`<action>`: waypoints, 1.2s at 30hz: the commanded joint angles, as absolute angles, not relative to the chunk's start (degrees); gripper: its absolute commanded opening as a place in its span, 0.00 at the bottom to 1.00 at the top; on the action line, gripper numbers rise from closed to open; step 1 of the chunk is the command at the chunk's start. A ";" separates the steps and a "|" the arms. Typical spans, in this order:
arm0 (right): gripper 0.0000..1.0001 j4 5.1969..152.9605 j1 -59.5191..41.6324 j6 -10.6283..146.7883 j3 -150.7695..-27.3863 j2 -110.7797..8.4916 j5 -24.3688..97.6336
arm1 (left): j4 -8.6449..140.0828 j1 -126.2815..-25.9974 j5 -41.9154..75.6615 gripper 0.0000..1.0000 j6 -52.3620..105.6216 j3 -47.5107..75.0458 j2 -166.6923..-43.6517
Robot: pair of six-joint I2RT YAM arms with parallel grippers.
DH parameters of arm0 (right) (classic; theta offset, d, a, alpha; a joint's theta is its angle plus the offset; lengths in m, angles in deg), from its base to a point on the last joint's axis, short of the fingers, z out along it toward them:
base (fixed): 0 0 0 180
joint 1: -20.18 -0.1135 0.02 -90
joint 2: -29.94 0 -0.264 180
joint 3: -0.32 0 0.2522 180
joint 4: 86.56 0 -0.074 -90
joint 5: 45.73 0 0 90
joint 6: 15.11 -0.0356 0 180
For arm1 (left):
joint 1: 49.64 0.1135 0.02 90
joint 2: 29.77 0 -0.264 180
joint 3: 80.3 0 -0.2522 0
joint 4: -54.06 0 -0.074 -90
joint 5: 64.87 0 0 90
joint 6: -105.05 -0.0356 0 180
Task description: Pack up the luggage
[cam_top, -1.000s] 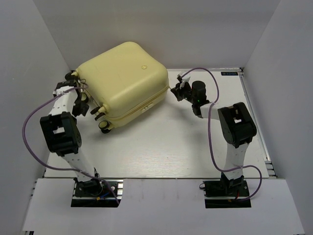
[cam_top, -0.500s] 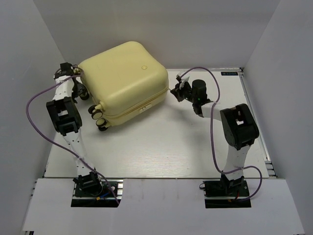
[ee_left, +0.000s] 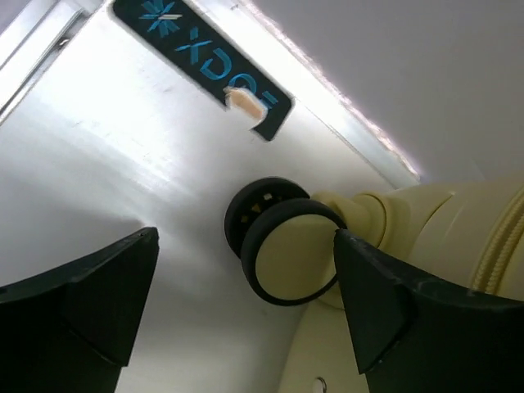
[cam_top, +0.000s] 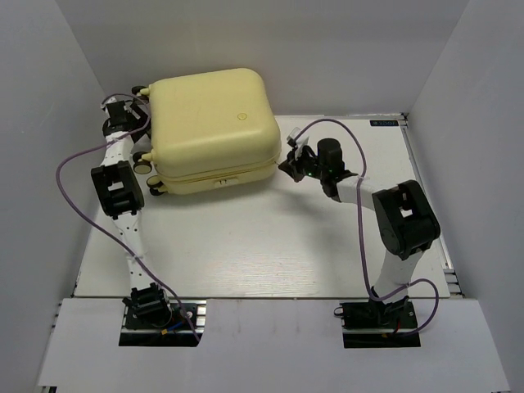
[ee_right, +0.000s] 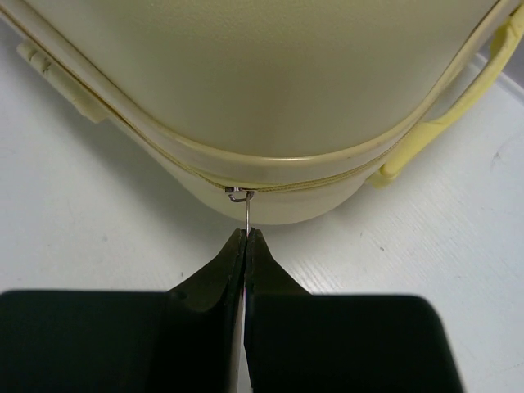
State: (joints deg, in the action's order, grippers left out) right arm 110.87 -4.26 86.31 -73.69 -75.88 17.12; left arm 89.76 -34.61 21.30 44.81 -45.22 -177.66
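Note:
The luggage (cam_top: pixel 209 123), a closed pale yellow hard-shell suitcase, lies flat at the back left of the table. My right gripper (cam_top: pixel 286 165) is at its right corner. In the right wrist view this gripper (ee_right: pixel 246 237) is shut on the thin metal zipper pull (ee_right: pixel 246 213), which hangs from the zip seam of the luggage (ee_right: pixel 270 82). My left gripper (cam_top: pixel 123 116) is at the suitcase's back left corner. In the left wrist view it (ee_left: pixel 246 303) stands open, with a black-and-cream wheel (ee_left: pixel 288 262) between its fingers (ee_left: pixel 385 303), close to the right one.
White walls close in the table on three sides. A black label with blue print (ee_left: pixel 205 70) sits by the metal table edge behind the wheel. A pale yellow carry handle (ee_right: pixel 458 106) sticks out on the suitcase side. More wheels (cam_top: pixel 143 164) face the left arm.
The suitcase has swung round and shifted toward the back wall. My left gripper moved back with it and opened wide. My right gripper stayed shut on the zipper pull, shifting slightly nearer.

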 commanded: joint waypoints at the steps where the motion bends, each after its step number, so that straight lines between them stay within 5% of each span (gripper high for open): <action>1: 0.00 108.86 -5.13 89.04 -72.86 -73.95 18.52 | 86.89 -45.42 9.23 1.00 41.79 -40.73 -174.28; 4: 0.00 107.80 -5.57 89.31 -73.03 -73.95 19.05 | 92.59 -45.16 14.37 1.00 39.58 -34.23 -167.00; 11: 0.00 108.85 -6.27 87.20 -72.95 -73.86 24.85 | 120.44 -41.47 48.20 1.00 44.47 -33.06 -150.45; 21: 0.00 111.93 -6.27 84.56 -71.63 -73.07 28.01 | 137.16 -33.56 46.84 1.00 54.16 -31.31 -134.37; 28: 0.00 112.37 -6.62 83.51 -72.77 -74.30 26.87 | 145.86 -30.92 34.57 1.00 53.98 -39.75 -131.82; 34: 0.00 113.69 -6.97 83.42 -71.37 -73.86 30.47 | 130.52 -34.95 23.22 1.00 69.86 3.46 -106.10; 36: 0.00 113.51 -6.97 83.51 -71.36 -73.60 29.95 | 124.89 -39.50 23.98 1.00 74.19 8.22 -101.32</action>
